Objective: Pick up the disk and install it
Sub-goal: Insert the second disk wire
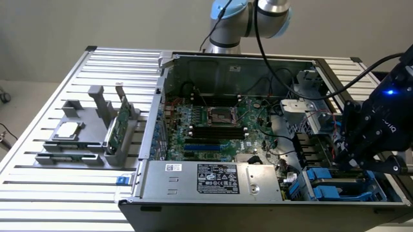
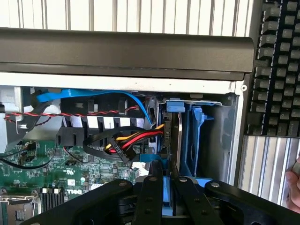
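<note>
My gripper (image 2: 169, 199) reaches down into the drive bay at the corner of the open computer case (image 1: 161, 96). Its two black fingers (image 2: 152, 192) stand close together, shut on the disk (image 2: 172, 140). The disk is seen edge-on as a thin dark slab with a blue carrier tab at its far end, standing upright in the bay. Another blue carrier part (image 2: 196, 136) sits right beside it. In the exterior view the gripper (image 1: 361, 154) hangs over the blue bay parts (image 1: 322, 186) at the case's right, covering the disk.
A bundle of red, yellow and black cables (image 2: 126, 140) lies close beside the bay. The motherboard (image 1: 213, 125) and power supply (image 1: 213, 179) occupy the case. A grey holder with a green card (image 1: 116, 128) and a square chip (image 1: 67, 130) stands at the exterior view's left. A keyboard (image 2: 276, 61) and a hand (image 2: 295, 187) are outside the case wall.
</note>
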Tool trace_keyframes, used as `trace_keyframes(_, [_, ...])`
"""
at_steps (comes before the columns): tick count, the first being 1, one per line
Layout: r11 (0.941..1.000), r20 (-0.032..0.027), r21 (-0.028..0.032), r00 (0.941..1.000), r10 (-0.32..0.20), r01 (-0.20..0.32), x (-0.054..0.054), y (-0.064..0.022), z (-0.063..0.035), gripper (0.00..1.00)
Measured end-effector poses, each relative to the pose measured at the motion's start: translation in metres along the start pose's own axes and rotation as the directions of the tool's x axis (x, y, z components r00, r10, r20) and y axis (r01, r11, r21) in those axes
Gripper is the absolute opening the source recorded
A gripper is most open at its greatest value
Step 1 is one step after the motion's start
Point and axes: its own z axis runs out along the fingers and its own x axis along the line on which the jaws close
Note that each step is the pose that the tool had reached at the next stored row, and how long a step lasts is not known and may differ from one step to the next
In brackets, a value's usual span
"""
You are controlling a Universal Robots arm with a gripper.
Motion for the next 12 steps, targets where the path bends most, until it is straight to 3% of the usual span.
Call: trace_keyframes(12, [1.0000,-0.0096,-0.0002,1.0000,-0.002,0.002,-0.0009,0.0005,0.0032,0.16])
